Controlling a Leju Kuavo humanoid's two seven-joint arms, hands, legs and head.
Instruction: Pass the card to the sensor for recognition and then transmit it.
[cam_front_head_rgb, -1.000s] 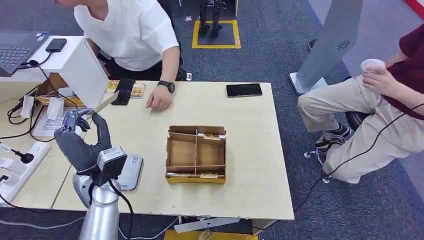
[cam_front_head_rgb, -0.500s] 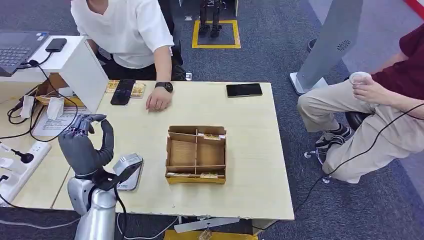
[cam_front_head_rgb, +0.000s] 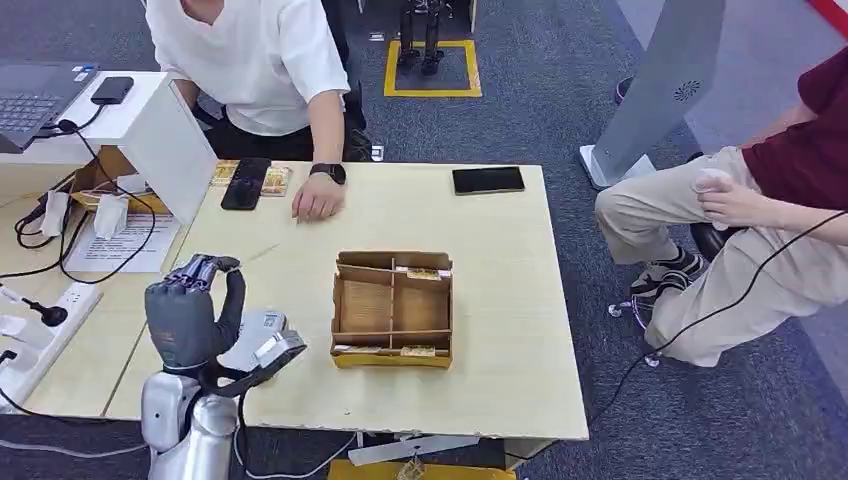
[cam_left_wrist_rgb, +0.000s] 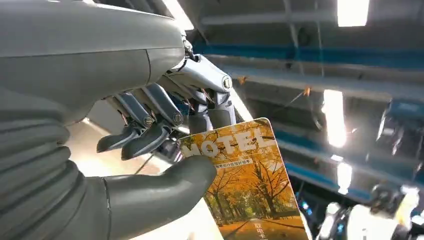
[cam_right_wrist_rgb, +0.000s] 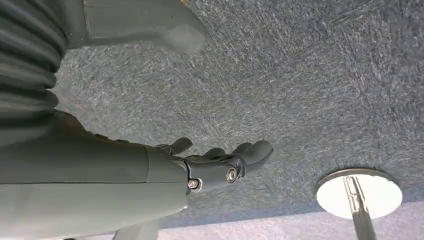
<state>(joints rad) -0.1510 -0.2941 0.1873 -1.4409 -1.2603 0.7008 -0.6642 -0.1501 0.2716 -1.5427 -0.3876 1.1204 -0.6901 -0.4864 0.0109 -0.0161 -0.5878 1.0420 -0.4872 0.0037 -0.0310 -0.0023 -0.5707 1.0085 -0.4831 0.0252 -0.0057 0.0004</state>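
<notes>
My left hand (cam_front_head_rgb: 192, 312) is raised above the near left part of the table (cam_front_head_rgb: 500, 380), over a grey-white sensor pad (cam_front_head_rgb: 252, 326). It pinches a card between thumb and fingers. In the left wrist view the card (cam_left_wrist_rgb: 245, 180) shows an orange autumn-tree picture with the word "HOTEL", sticking out past the thumb (cam_left_wrist_rgb: 165, 185). In the head view the card (cam_front_head_rgb: 262, 253) shows edge-on as a thin line beyond the hand. My right hand (cam_right_wrist_rgb: 210, 165) hangs over the carpet floor with its fingers loosely extended, holding nothing.
A divided cardboard box (cam_front_head_rgb: 392, 305) with cards in it stands mid-table. A person in white rests a hand (cam_front_head_rgb: 318, 205) on the far edge near a phone (cam_front_head_rgb: 245, 183). Another phone (cam_front_head_rgb: 488, 180) lies far right. A seated person (cam_front_head_rgb: 760, 200) is at right. A power strip (cam_front_head_rgb: 40, 330) and cables lie left.
My left hand has come down and nearer with the card, turning over the sensor pad. The seated person at right has lowered the cup.
</notes>
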